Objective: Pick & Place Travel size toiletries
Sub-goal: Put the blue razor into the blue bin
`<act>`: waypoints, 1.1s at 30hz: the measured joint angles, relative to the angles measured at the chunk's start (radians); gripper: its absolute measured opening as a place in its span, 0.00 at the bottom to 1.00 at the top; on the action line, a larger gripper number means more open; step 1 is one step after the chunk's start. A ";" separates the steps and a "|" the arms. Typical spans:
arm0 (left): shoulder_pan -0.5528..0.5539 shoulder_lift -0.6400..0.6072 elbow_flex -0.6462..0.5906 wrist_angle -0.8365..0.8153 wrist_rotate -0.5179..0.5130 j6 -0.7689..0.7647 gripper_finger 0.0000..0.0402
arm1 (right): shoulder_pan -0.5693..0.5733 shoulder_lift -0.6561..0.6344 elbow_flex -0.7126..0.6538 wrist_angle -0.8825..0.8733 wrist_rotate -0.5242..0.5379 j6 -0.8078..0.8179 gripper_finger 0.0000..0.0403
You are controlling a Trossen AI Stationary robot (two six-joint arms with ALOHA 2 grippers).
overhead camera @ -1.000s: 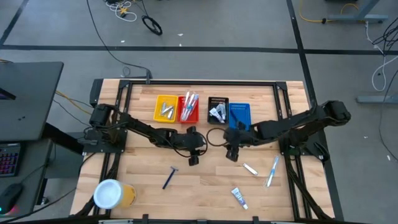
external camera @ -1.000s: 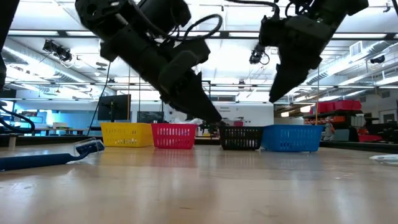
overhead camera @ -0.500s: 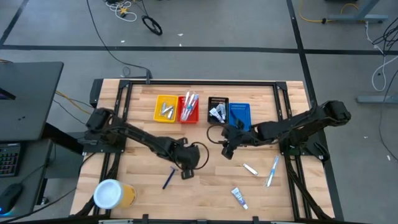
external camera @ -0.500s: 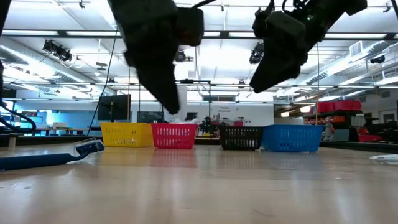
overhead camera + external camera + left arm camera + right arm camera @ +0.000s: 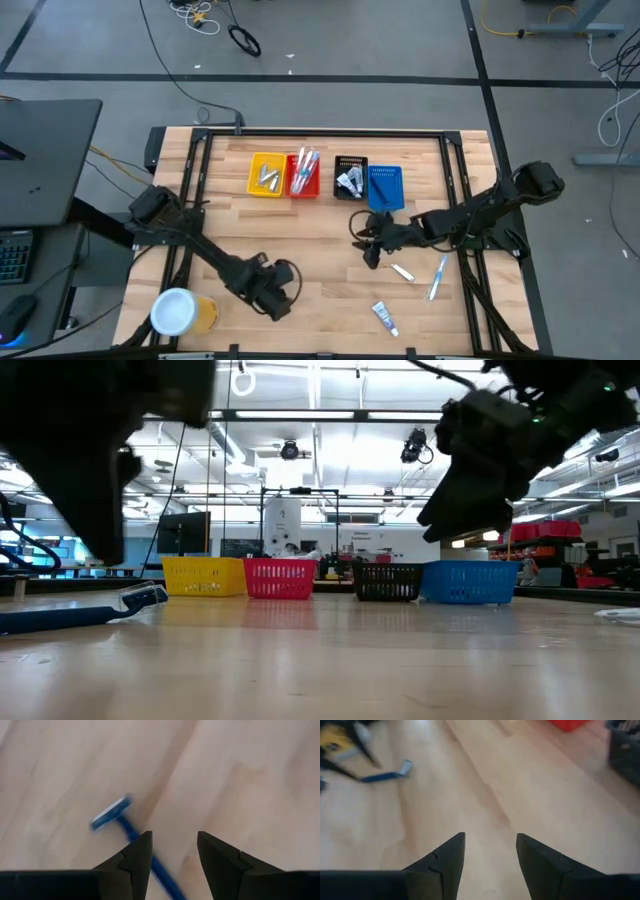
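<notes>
A dark blue razor lies flat on the wood table, also visible in the low view and the right wrist view. My left gripper hangs open just above it near the table's front left, pointing steeply down; the razor's handle runs under the gap between its fingers and they do not touch it. My right gripper hovers open over the table's middle right, holding nothing. A small silvery packet, a toothbrush and a small tube lie to its near right.
Four small bins stand in a row at the back: yellow, red, black and blue, some with items in them. A yellow cup with a white lid lies at the near left corner, close to my left arm.
My left gripper has swung from the table's middle toward the near left edge, over the blue razor, rolling and tipping to point more steeply down. My right gripper has sunk a little toward the table and turned. Neither has opened or shut. Nothing on the table has moved.
</notes>
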 joint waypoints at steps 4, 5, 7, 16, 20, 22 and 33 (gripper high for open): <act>-0.033 0.000 -0.061 -0.011 -0.070 -0.133 0.42 | 0.034 0.000 -0.064 0.162 0.000 0.002 0.47; -0.036 0.000 -0.077 -0.014 -0.089 -0.168 0.42 | 0.042 0.000 -0.074 0.191 0.000 0.001 0.47; -0.036 0.000 -0.111 -0.008 -0.095 -0.224 0.42 | 0.056 0.000 -0.082 0.221 0.007 0.000 0.47; -0.026 -0.001 -0.184 0.085 -0.074 -0.261 0.41 | 0.072 0.000 -0.082 0.221 0.041 -0.051 0.47; -0.021 -0.002 -0.184 0.084 -0.062 -0.253 0.41 | 0.070 0.000 -0.082 0.223 0.044 -0.052 0.47; -0.020 -0.002 -0.184 0.085 -0.061 -0.234 0.40 | 0.069 0.000 -0.082 0.224 0.045 -0.052 0.47; -0.007 -0.001 -0.188 0.121 -0.114 -0.179 0.13 | 0.069 0.000 -0.082 0.228 0.046 -0.069 0.47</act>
